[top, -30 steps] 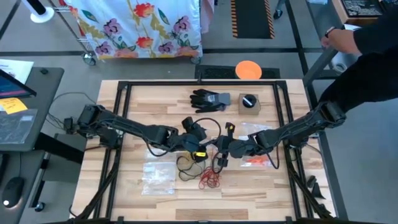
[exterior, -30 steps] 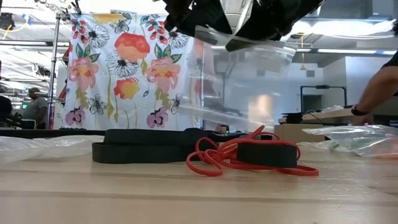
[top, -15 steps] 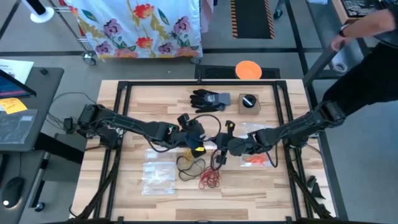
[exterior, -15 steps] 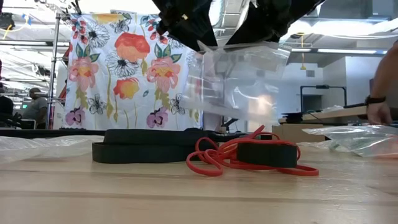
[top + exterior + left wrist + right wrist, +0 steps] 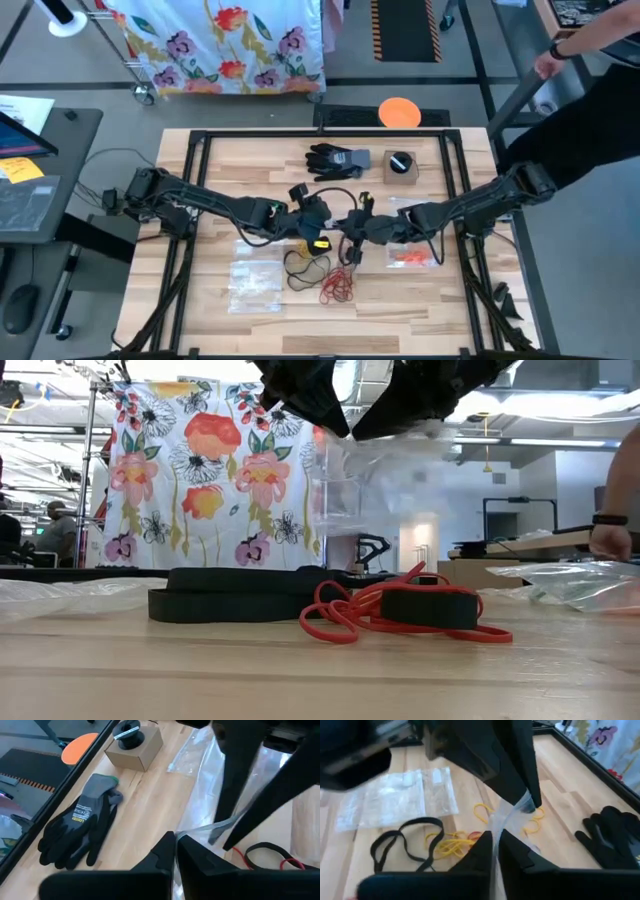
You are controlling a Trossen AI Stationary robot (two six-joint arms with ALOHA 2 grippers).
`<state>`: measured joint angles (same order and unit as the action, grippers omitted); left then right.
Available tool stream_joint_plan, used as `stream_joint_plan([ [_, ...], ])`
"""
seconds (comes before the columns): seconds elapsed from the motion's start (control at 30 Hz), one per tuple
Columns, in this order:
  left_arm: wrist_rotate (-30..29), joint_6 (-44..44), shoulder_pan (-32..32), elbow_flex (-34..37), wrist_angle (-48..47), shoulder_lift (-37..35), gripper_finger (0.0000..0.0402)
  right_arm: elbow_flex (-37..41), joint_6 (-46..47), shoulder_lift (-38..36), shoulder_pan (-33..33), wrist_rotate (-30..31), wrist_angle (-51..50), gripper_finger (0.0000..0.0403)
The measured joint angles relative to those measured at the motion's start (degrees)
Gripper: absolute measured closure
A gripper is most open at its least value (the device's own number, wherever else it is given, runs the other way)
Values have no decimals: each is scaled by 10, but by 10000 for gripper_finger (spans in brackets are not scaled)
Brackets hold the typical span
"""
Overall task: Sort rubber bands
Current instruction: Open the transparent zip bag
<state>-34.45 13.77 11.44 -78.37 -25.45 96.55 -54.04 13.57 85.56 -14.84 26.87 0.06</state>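
From above, the two grippers meet over the middle of the table (image 5: 240,165) and cover the spot where they work, so the clear bag (image 5: 385,480) they share is barely readable there. The level view shows it better: it hangs in the air above the wood, its top edge lost behind the dark fingers that cut off at the frame's upper border. The left gripper (image 5: 175,845) has its fingers pinched tight on one edge of the bag, and the right gripper (image 5: 495,840) is pinched on the other edge. Whether anything lies inside the bag cannot be made out.

The rubber bands (image 5: 335,288) lie loose on the wood just in front of the grippers: red and black loops (image 5: 400,615) close to the low camera, yellow ones (image 5: 447,845) beside a black loop. A black glove (image 5: 335,160) and a small box (image 5: 400,165) sit farther back.

Compared with half a second ago, the bag is held at about the same height, and the right gripper has hardly moved
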Motion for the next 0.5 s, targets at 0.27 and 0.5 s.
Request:
stream_joint_plan([
  [0.27,30,25,-3,0,-20,0,400,0,0,-2,19,15,27,260],
  [0.5,57,60,-4,0,-49,0,401,-4,-12,-2,14,65,38,192],
])
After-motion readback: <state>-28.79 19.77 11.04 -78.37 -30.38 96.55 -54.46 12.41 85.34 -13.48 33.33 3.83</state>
